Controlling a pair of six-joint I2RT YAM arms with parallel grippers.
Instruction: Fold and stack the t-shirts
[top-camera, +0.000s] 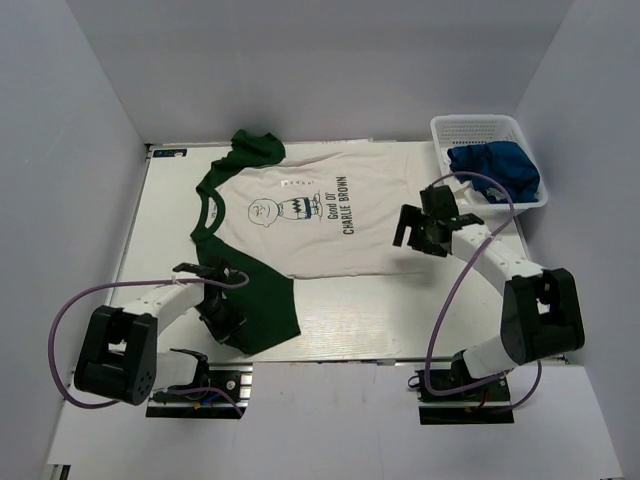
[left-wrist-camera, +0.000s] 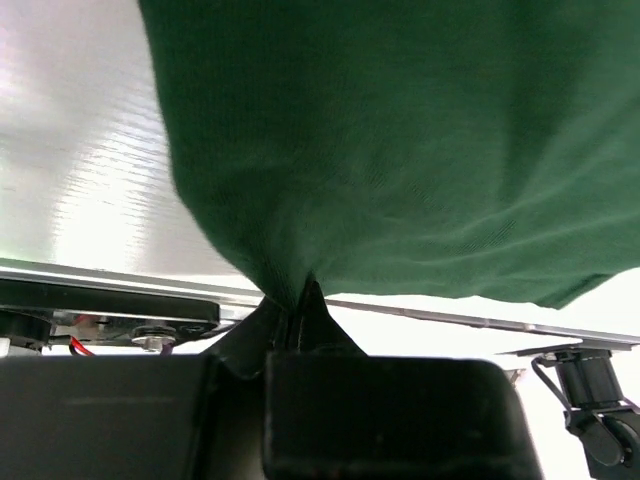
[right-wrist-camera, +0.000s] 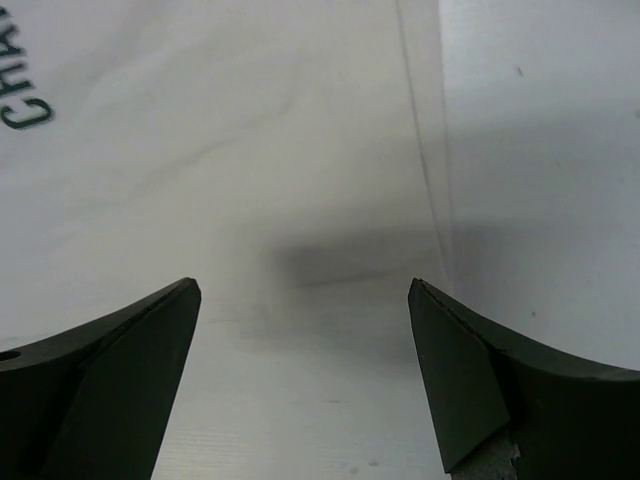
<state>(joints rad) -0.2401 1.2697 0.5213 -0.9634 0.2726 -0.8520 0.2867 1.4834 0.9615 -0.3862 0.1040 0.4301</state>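
Two hands logged. My left gripper (top-camera: 226, 316): clamped green sleeve (top-camera: 270, 305), printed t-shirt's (top-camera: 300, 215) corner farthest from basket (top-camera: 470, 122). My right gripper (top-camera: 425, 228): jaws spread, over hem (right-wrist-camera: 425, 170) nearest basket. Shirt's long axis pointed at basket.

Hidden and cut-off parts
Left gripper (left-wrist-camera: 303, 300): tips vanish inside a pinch of green sleeve (left-wrist-camera: 400, 150). Chest print (right-wrist-camera: 22, 95) is cut by the right wrist picture's left edge. Blue shirt (top-camera: 505, 170) lies bunched in the basket (top-camera: 470, 122), shape unreadable.

White green-sleeved t-shirt (top-camera: 300, 235) spread flat, blue t-shirt (top-camera: 503, 168) crumpled
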